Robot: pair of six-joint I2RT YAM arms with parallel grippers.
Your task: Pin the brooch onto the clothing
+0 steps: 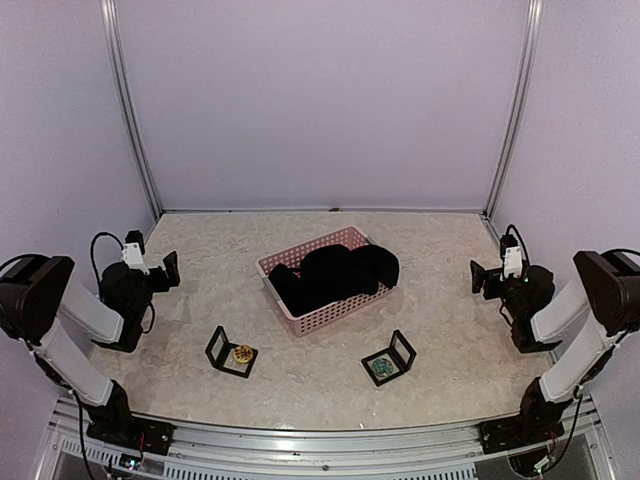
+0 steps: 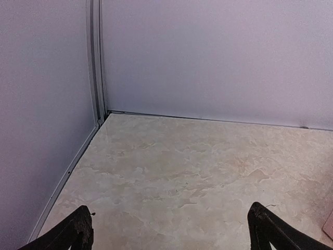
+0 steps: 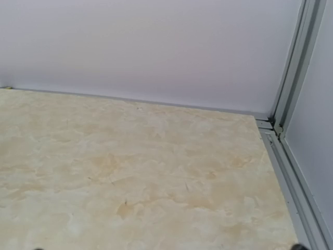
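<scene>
The clothing [image 1: 335, 272], a black shirt, lies bundled in a pink basket [image 1: 335, 315] at the table's middle; no marks or badges show on it. An orange-yellow brooch [image 1: 243, 353] sits in an open black box at front left. A teal brooch [image 1: 381, 369] sits in a second open black box at front right. My left gripper [image 1: 171, 270] hangs at the left side, open and empty; its fingertips [image 2: 78, 232] show far apart in the left wrist view. My right gripper [image 1: 478, 277] hangs at the right side, open and empty, its fingertips only just showing at the bottom corners of the right wrist view.
Pale walls with metal corner posts [image 1: 128, 110] close in the marbled table [image 1: 200, 240] on three sides. A corner of the pink basket [image 2: 329, 224] shows at the right edge of the left wrist view. The right wrist view shows bare table and the back right corner post [image 3: 291, 67].
</scene>
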